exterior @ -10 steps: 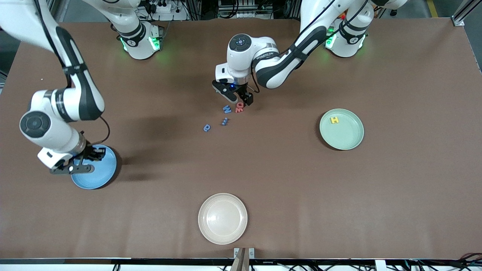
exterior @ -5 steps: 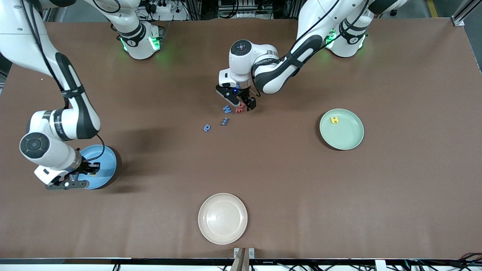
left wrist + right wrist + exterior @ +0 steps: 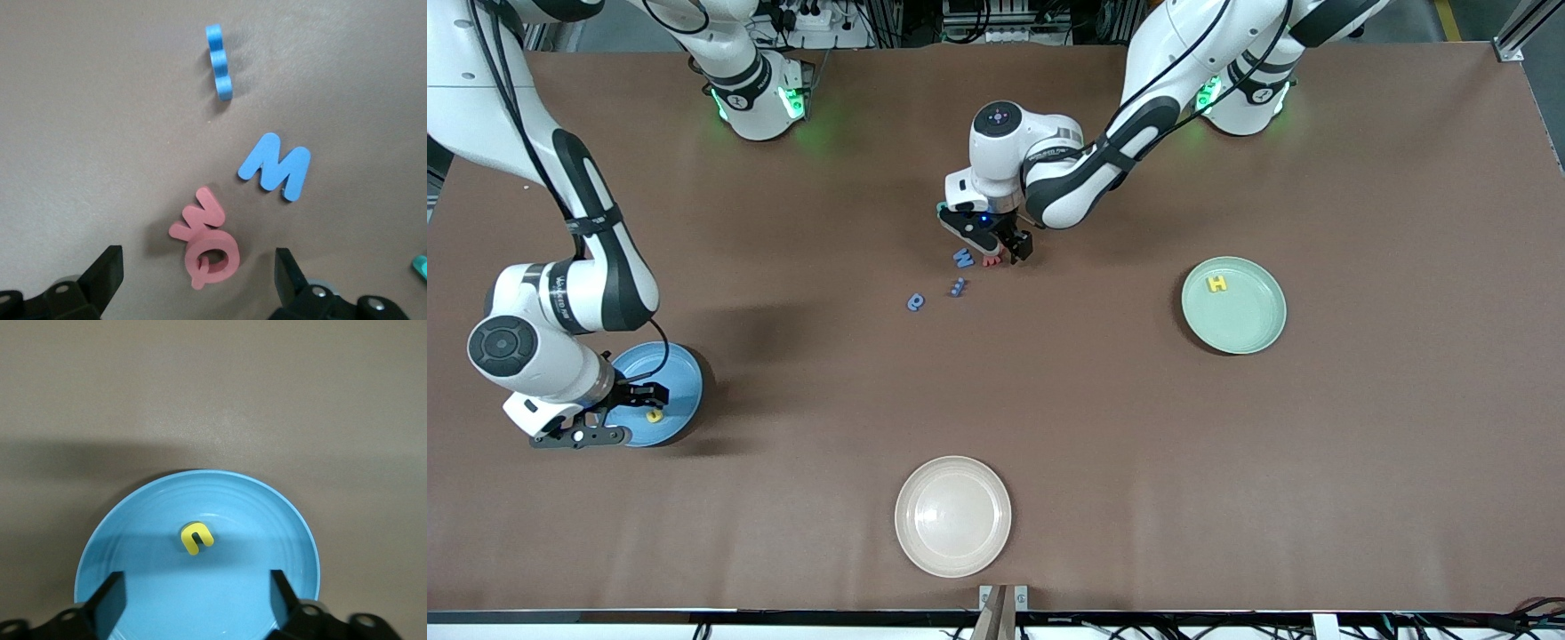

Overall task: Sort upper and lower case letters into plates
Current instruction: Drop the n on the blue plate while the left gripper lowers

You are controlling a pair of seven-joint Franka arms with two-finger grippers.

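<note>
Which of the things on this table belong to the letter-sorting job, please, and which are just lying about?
Belonging to the job:
- blue plate holding the yellow u
- green plate holding the yellow H
- red Q, red W, blue W, under the open left gripper

Just lying about:
- cream plate

yellow h in mint plate, seemingly flat
</note>
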